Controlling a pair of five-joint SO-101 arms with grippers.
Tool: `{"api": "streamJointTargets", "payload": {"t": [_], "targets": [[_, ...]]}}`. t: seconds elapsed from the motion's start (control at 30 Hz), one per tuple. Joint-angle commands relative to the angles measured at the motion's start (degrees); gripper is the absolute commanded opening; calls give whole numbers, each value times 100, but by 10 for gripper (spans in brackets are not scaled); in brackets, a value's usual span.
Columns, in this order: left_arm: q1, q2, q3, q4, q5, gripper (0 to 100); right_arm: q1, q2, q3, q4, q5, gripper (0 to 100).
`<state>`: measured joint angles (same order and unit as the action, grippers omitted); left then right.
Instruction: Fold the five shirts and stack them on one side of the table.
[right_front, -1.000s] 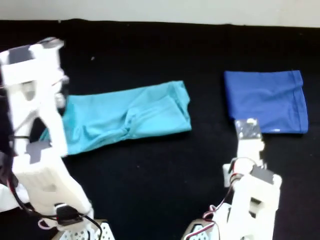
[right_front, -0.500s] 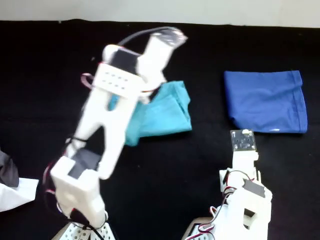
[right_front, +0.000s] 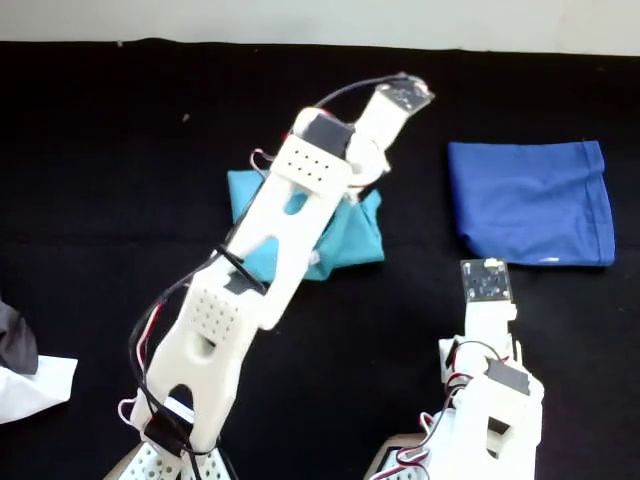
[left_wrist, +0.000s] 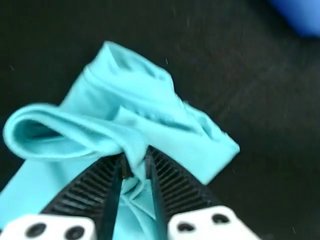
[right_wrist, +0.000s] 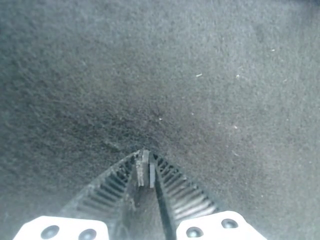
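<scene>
A teal shirt (right_front: 345, 235) lies folded over itself near the middle of the black table. My left arm stretches over it from the front left. In the left wrist view my left gripper (left_wrist: 134, 167) is shut on a bunched fold of the teal shirt (left_wrist: 145, 120) and holds it up above the rest of the cloth. A folded blue shirt (right_front: 532, 200) lies at the back right. My right gripper (right_wrist: 146, 170) is shut with nothing in it, just above the bare black cloth in front of the blue shirt.
White and dark cloth (right_front: 25, 375) lies at the table's left edge. A pale wall (right_front: 320, 20) runs along the table's far edge. Black table surface (right_front: 120, 150) spreads out to the back left.
My left arm has swung from the far left across to the middle, carrying the teal shirt's left end over onto its right half. The right arm has drawn back slightly.
</scene>
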<state>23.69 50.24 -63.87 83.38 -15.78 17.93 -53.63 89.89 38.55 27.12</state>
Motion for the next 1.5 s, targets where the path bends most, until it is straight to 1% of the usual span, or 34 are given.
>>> {"api": "streamJointTargets", "payload": {"t": [0.0, 0.1, 0.2, 0.23, 0.3, 0.33, 0.4, 0.53, 0.77, 0.9, 1.07, 1.2, 1.3, 1.47], "targets": [[-286, 119, -963, 220, 70, 152, 31, -4, 163, -110, 35, 6], [-655, 145, -1525, 598, 475, 152, 31, -4, 163, -110, 35, 6], [-1077, 163, -2158, 1204, 545, 141, 31, -4, 163, -110, 35, 6], [-1182, 198, -2273, 1477, 536, 122, 31, -4, 163, -110, 35, 6], [-1367, 286, -2114, 1829, 536, 44, 31, -4, 163, -110, 35, 6], [-1429, 356, -1868, 1820, 536, 1, 31, -4, 163, -110, 35, 6], [-1464, 497, -1455, 1820, 536, 18, 31, -4, 163, -110, 35, 6], [-1156, 796, -945, 1785, 554, 9, 31, -4, 163, -110, 35, 6], [-163, 971, -892, 1802, 563, 9, 31, -4, 163, -110, 35, 6], [312, 769, -980, 1820, 571, 9, 31, -4, 163, -110, 26, 6], [708, 303, -558, 1829, 571, 9, 31, -4, 163, -110, 26, 6], [699, -321, -444, 1820, 571, 9, 31, -4, 163, -110, 26, 6], [453, -681, -435, 1776, 554, 9, 31, -4, 163, -110, 26, 6], [127, -198, -259, 1565, 554, 9, 31, -4, 163, -110, 26, 6]]}}
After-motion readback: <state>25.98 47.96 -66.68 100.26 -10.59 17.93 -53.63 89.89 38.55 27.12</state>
